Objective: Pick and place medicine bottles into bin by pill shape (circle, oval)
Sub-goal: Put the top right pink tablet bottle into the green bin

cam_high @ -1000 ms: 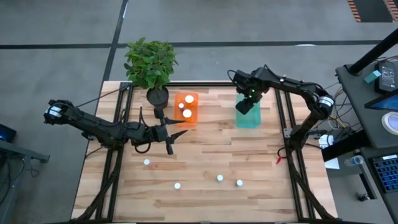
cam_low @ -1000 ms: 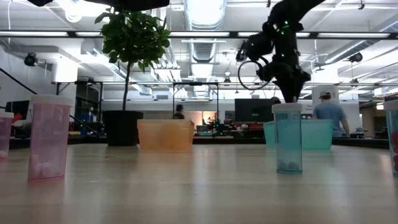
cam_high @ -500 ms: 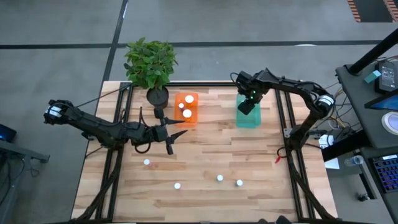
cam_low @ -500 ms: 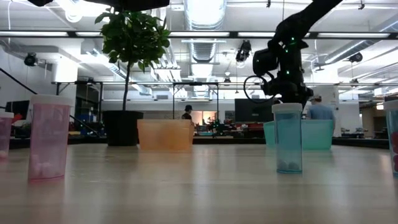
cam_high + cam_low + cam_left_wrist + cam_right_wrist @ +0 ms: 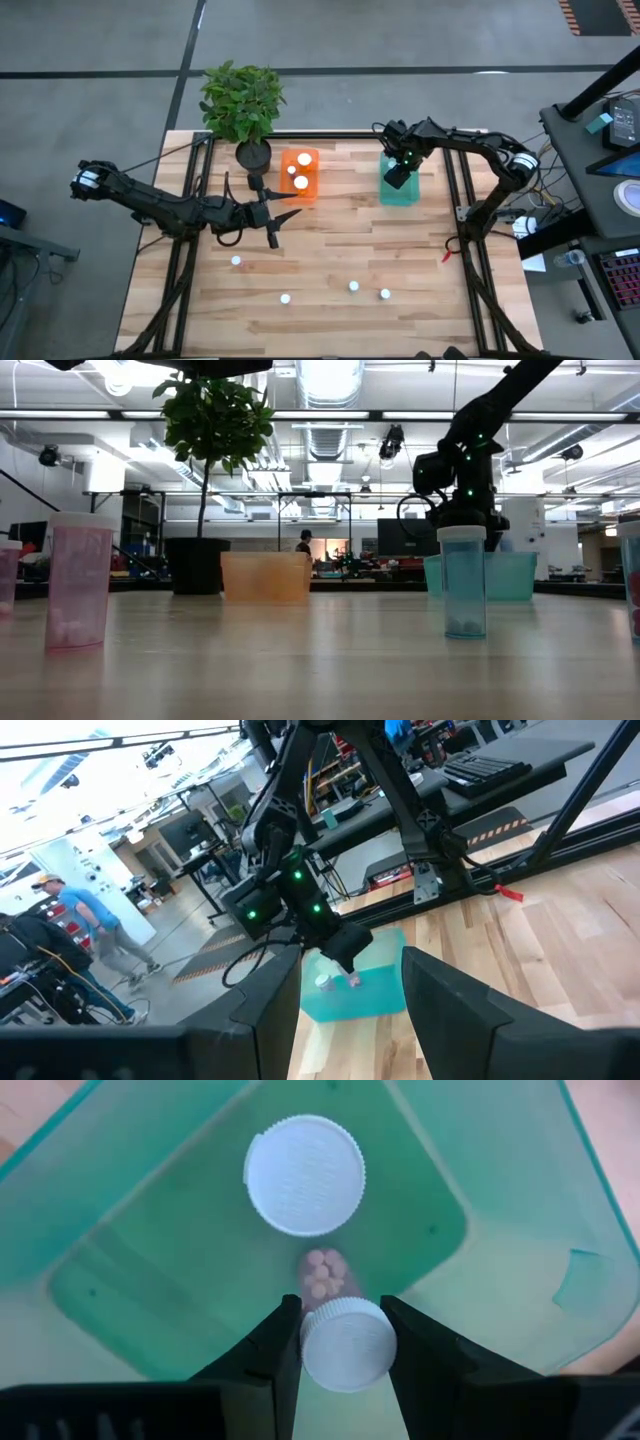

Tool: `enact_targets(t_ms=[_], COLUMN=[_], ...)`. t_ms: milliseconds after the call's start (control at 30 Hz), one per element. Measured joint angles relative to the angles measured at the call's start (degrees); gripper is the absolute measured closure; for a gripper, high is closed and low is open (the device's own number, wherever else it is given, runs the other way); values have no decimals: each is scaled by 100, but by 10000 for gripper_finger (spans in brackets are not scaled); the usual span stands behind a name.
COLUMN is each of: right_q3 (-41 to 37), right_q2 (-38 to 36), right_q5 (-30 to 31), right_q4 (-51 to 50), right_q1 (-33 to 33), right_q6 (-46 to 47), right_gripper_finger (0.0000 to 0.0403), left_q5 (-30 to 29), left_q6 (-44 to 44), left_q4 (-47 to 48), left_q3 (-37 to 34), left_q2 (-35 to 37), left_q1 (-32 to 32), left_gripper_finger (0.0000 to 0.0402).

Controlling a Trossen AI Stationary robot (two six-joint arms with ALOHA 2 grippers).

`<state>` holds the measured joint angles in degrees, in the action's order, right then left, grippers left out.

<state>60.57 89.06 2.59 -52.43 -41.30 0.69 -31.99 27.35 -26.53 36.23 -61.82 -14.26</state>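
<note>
So there's a small bottle (image 5: 347,1342) with a white cap pinched between the fingers of the right end effector (image 5: 397,176), hanging over the open green tub (image 5: 399,190) at the back right of the desk (image 5: 330,250). You can see little round pinkish pills through its side. A bigger white-capped bottle (image 5: 304,1175) already stands inside that tub, just beside the held one.

The orange tub (image 5: 300,172) sits to the left of the green one, next to a potted plant (image 5: 243,105), and has three white caps (image 5: 300,178) showing in it. Four more bottles (image 5: 353,287) stand loose along the front half of the desk, well apart from both tubs; from table height one looks teal (image 5: 463,582) and one pink (image 5: 78,579).

The left end effector (image 5: 270,215) hovers over the middle-left of the desk with its fingers partly spread and nothing between them.

A person (image 5: 85,925) in a blue shirt stands in the room behind.
</note>
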Motion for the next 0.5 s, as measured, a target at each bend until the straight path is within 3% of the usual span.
enact_targets(t_ms=[200, 500], right_q3=[-19, -24], right_q2=[0, 7], right_q5=[0, 0], right_q4=[77, 91], right_q1=[0, 0], right_q6=[79, 122], right_gripper_finger=[279, 227], left_q5=[-2, 0], left_q6=[0, 0], left_q4=[0, -2], left_q3=[0, 0], left_q2=[0, 0], left_q1=[0, 0], left_gripper_finger=[244, 244])
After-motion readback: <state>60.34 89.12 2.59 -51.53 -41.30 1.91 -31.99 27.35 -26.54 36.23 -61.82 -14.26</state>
